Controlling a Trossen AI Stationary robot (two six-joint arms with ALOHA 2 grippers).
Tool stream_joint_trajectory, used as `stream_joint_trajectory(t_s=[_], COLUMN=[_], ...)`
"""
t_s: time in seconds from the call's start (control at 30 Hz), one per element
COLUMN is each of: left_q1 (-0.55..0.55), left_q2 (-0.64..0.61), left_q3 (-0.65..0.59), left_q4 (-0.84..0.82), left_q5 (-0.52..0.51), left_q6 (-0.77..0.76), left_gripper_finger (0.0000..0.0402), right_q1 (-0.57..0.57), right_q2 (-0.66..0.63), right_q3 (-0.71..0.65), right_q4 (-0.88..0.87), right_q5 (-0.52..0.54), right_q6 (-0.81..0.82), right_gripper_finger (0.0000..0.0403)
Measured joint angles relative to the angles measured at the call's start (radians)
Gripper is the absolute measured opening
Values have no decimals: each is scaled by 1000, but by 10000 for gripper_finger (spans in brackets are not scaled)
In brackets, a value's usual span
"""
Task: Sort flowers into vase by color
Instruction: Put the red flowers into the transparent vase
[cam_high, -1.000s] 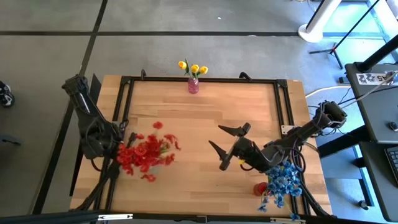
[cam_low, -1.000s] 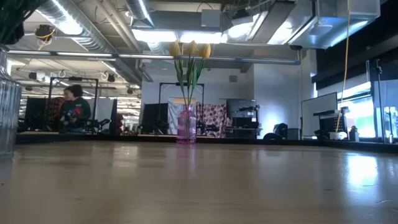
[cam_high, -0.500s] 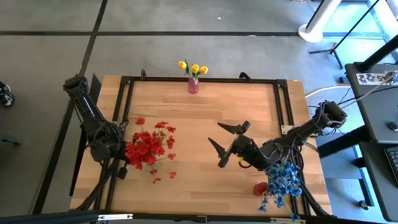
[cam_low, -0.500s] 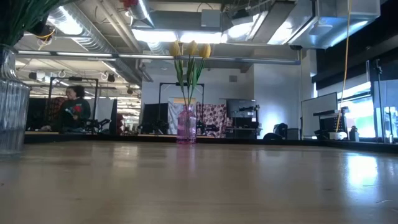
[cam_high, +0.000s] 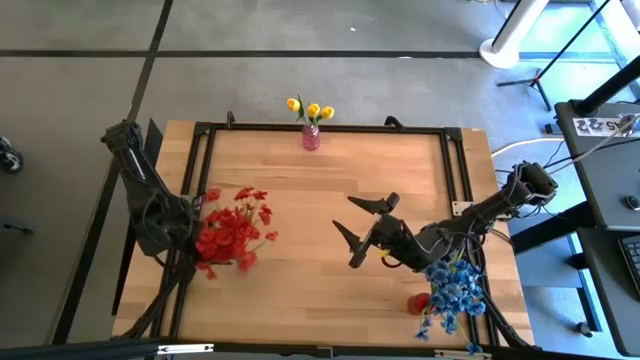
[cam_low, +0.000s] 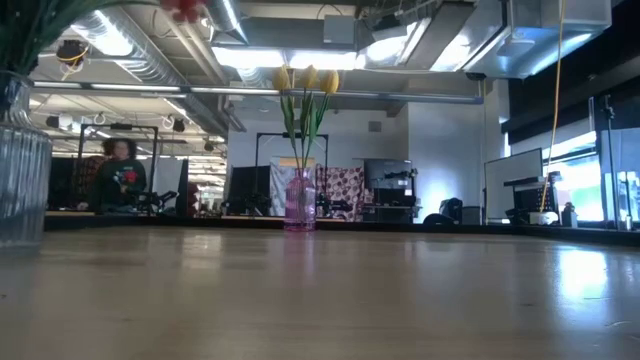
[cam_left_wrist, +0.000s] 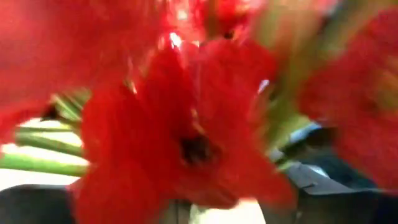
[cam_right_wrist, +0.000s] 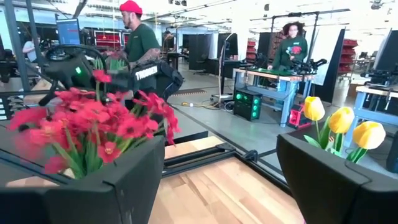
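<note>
— Now that the red flowers (cam_high: 232, 228) have swung from a low sprawl at the left side of the table (cam_high: 320, 170) into a tighter, more upright bunch, does the red part of the sort look finished?

— Close to it, by the look of things. Seen from table height, green stems run down into a clear ribbed vase (cam_low: 22, 190) at the left, with one red bloom high above it. So the bunch seems to stand in that vase.

— And the left arm?

— It reaches in from the table's left edge, and the left gripper (cam_high: 190, 238) sits right against the bunch, hidden under the blooms. Its wrist camera sees only red petals and stems, so whether it grips them or has let go cannot be told.

— What about the right side?

— The right gripper (cam_high: 348, 218) hangs over the middle of the table with its jaws wide apart and nothing between them. The blue flowers (cam_high: 455, 290) sit at the near right corner, beside that arm. The yellow tulips (cam_high: 312, 110) stand in a pink vase (cam_high: 311, 137) at the far edge.
</note>
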Motion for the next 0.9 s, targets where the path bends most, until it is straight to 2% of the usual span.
stream_joint_trajectory(t_s=[0.1, 0.23, 0.4, 0.53, 0.77, 0.9], left_q1=[0, 0, 0, 0, 0, 0], left_q2=[-1, -1, -1, -1, -16, -29], left_q3=[71, 163, 249, 258, 258, 258], left_q4=[-160, -298, -435, -437, -440, -460], left_q5=[92, 210, 219, 217, 449, 446], left_q6=[-107, -199, -275, -296, -494, -545], left_gripper_finger=[155, 161, 155, 154, 154, 154], right_q1=[2, 2, -6, -6, -7, -13], right_q2=[0, 0, 0, 0, 0, 0], right_q3=[0, 0, 0, 0, 0, 0], right_q4=[-22, -65, -136, -189, -204, -207], right_q5=[0, -1, -84, -106, -147, -158], right_q6=[16, 52, 134, 174, 178, 179], right_gripper_finger=[308, 308, 308, 308, 308, 308])
